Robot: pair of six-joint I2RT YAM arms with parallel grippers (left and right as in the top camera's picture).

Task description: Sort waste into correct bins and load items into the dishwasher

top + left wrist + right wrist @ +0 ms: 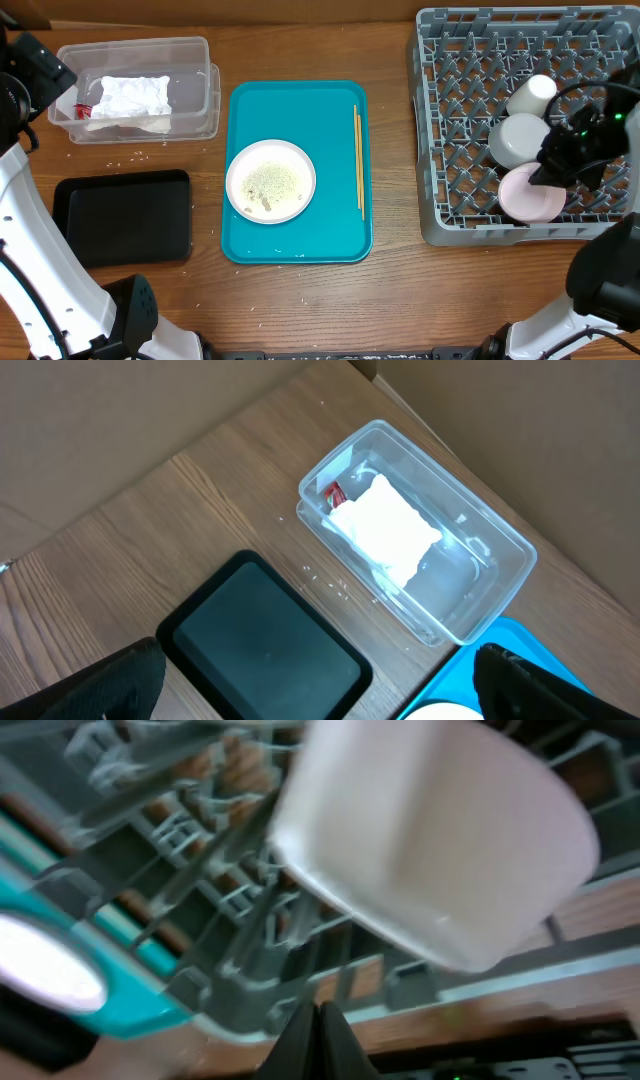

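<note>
Only overhead shows chopsticks; right wrist's blur suggests a bowl.

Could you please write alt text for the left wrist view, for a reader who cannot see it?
A clear plastic tub on a wooden table holds a white napkin and a red wrapper; a black tray lies beside it.

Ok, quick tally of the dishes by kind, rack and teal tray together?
Bowls: 2 (grey bowl, pink bowl)
Cups: 1 (white cup)
Plates: 1 (white plate)
Chopstick pairs: 1 (chopsticks)
Total: 5
</note>
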